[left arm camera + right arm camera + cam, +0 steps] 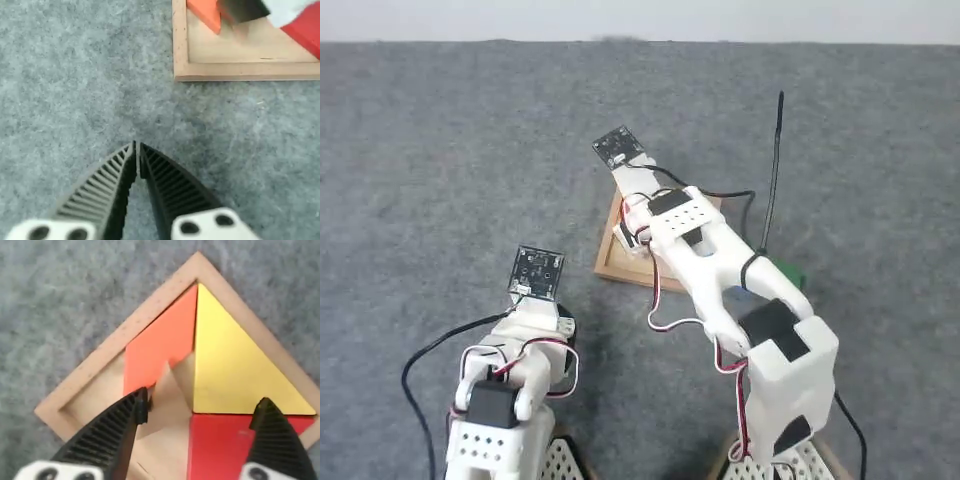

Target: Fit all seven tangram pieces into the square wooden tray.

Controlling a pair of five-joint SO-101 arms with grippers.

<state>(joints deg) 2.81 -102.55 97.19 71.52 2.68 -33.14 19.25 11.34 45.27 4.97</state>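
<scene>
right gripper (203,400) hangs wide open over the square wooden tray (107,352), with nothing held. one ribbed black finger (125,425) sits right at the edge of the flat orange piece (160,345). the other is above the seam where the large yellow triangle (230,365) meets the red piece (220,445). directly under the open gap a small wood-coloured piece lies tilted, partly over the orange one.

left gripper (137,147) has its fingers pressed together on nothing, above the grey felt. the tray's corner lies ahead of its tips, apart from them.

with three pieces seated and bare wood showing, the job looks less than half done. this step reads as a pause between placements, or a nudge at the orange piece. the next move likely calls for lifting straight up so the near finger doesn't drag the orange piece, then fetching another piece. a small green piece (788,272) lies on the felt behind the right gripper, beside its arm, and looks the handiest.

whether that finger touches the orange piece can't be told. the fingers cut off the near part of the tray, and from above the arm covers most of it. something bluish under the arm is too hidden to identify.
</scene>
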